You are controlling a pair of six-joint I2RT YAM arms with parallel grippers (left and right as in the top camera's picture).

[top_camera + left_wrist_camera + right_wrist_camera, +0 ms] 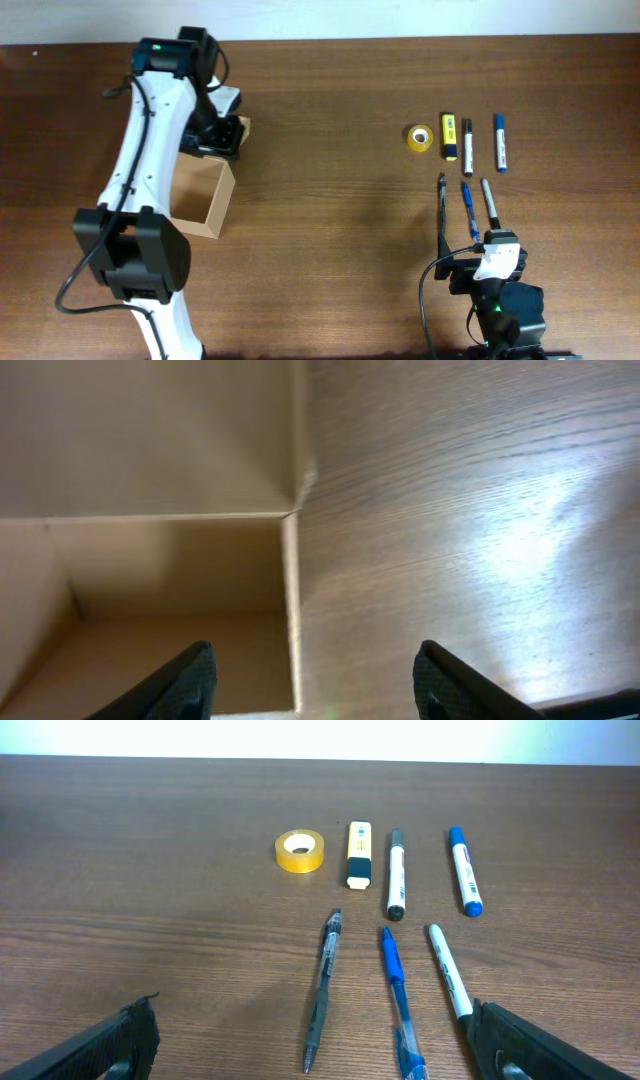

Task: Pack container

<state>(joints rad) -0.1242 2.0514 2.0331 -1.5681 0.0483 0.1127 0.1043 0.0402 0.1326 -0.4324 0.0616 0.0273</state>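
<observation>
Hovering: left gripper [315,680] over container [150,570] rim, jaws apart | right gripper [310,1020] jaws wide, pens [395,975] at 12 o'clock

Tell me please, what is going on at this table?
Two robot arms are set to pack a cardboard container. The left gripper is over the open container's rim, fingers apart, holding nothing. The right gripper, also open, faces the tape roll, highlighter, markers and pens, all unpacked.
</observation>
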